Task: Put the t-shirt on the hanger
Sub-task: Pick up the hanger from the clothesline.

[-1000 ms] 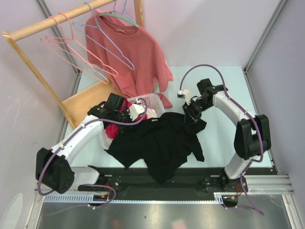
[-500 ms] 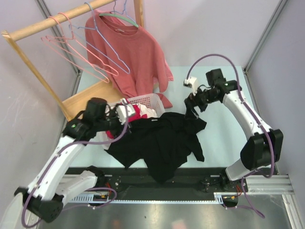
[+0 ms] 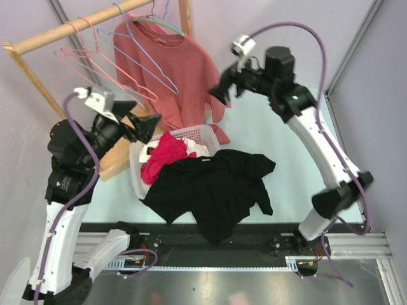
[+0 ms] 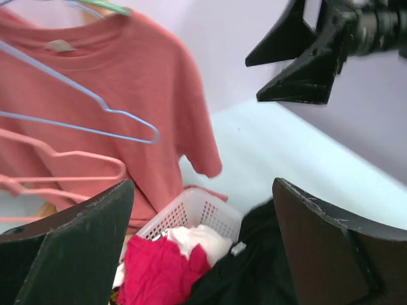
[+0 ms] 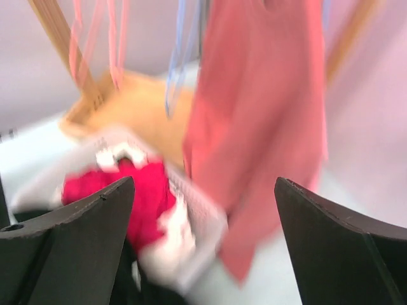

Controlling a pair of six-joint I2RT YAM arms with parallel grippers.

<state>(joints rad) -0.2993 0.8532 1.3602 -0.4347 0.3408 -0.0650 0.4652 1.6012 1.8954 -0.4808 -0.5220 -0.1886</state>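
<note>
T-shirt (image 3: 216,190): heaped, rumpled, on the table (image 3: 299,159), one edge against the white basket (image 3: 208,136). It lies below both grippers and well apart from them; neither touches it. From the left wrist a dark corner of it shows low in the gap between the fingers, toward the right one. Hanger (image 4: 156,132): hooked on the wooden rail (image 3: 63,28), bare, its lower corner in front of the salmon shirt (image 3: 191,70). It sits above the left jaws' gap, toward their left side, clear of both fingers; from the top camera that corner falls roughly between the two grippers. Left gripper (image 3: 147,111): raised above the basket's far-left corner, jaws wide apart, nothing in them. Right gripper (image 3: 224,94): raised in front of the salmon shirt's lower right edge, jaws wide apart, nothing in them. Whether they touch the cloth, cannot tell. The right wrist view is blurred, with the salmon shirt above the gap and the basket low in it. The magenta garment (image 3: 162,159) lies in the basket, below the left jaws. Pink hangers (image 3: 121,90) hang left of the blue one. A green hanger (image 3: 162,24) carries the salmon shirt.
</note>
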